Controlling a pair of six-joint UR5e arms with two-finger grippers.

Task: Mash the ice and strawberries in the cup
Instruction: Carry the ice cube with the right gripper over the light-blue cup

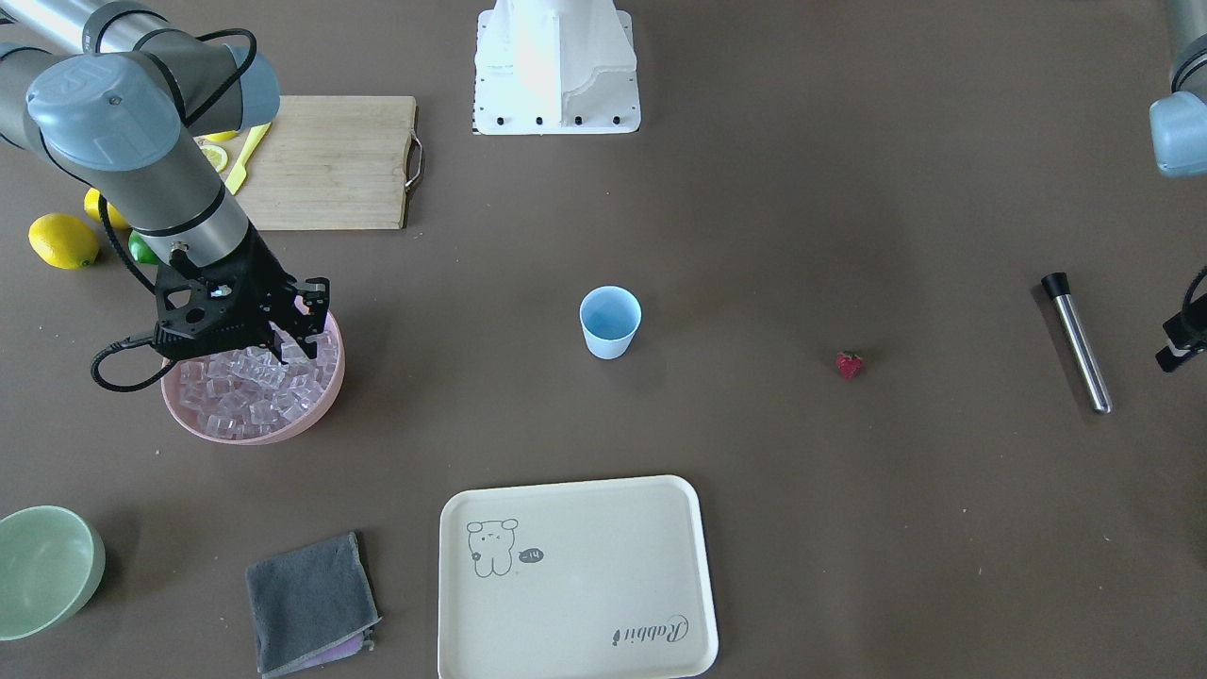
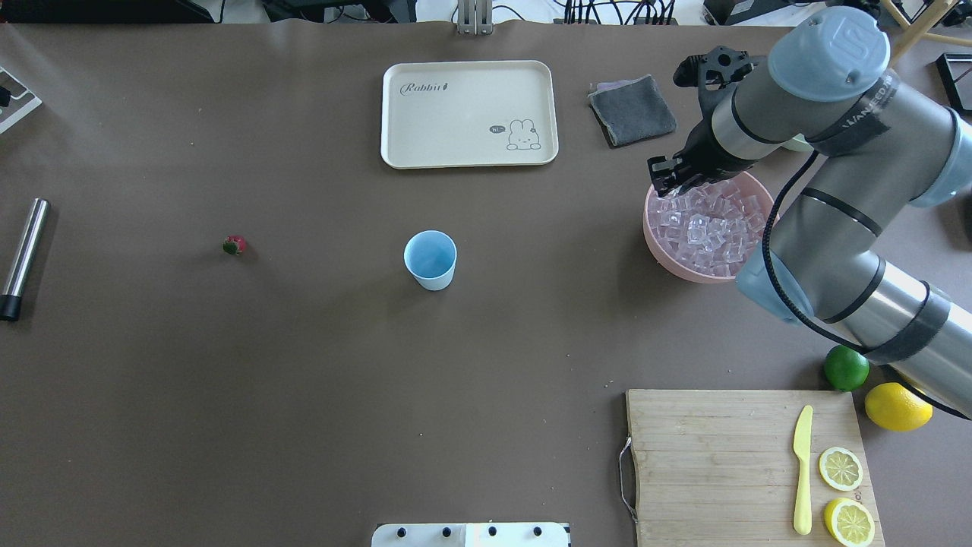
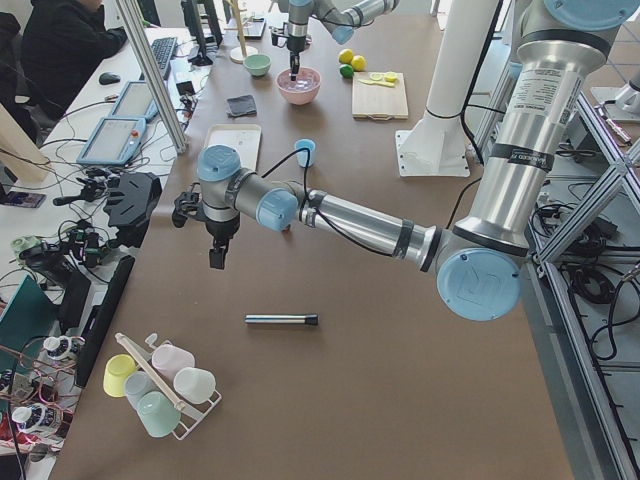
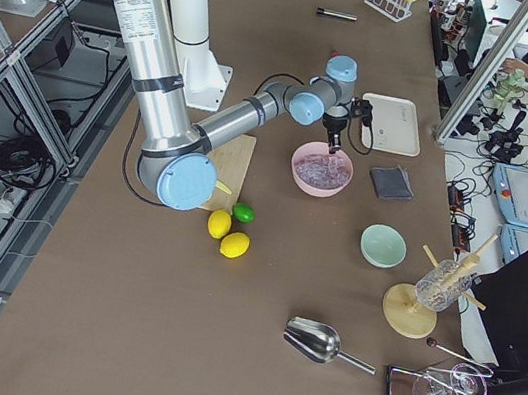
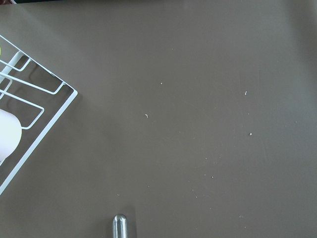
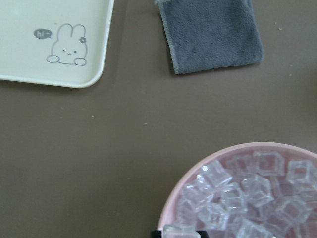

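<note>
Well, on our left side the left gripper (image 3: 216, 262) hangs over bare table, and we cannot tell whether its fingers are spread or pressed together. Its wrist camera catches the corner of a white wire rack (image 5: 34, 111) and the tip of a metal rod (image 2: 23, 258), which lies flat near the table's left edge.

Moving right, the strawberry (image 2: 235, 245) lies alone on the table, between the rod and the cup (image 2: 430, 260) and well apart from both. The cup stands upright near the middle of the table, mouth up, touched by neither arm. Beyond it, towards the far edge, lies a cream tray (image 2: 469, 156) with a rabbit drawing, and just to the right of that a folded grey cloth (image 2: 632, 110).

Further right stands a pink bowl (image 2: 668, 251) heaped with ice (image 2: 710, 224). Our right gripper (image 2: 664, 178) points down over the bowl's far left part. In its wrist view the black fingertips (image 6: 156, 234) sit against either side of one cube, so we read it as pinching a piece of ice just above the pile.

On the near right, a lime (image 2: 846, 368) and a lemon (image 2: 897, 406) lie beside a wooden cutting board (image 2: 714, 463). On the board are a yellow knife (image 2: 803, 469) and two lemon halves (image 2: 841, 468)
</note>
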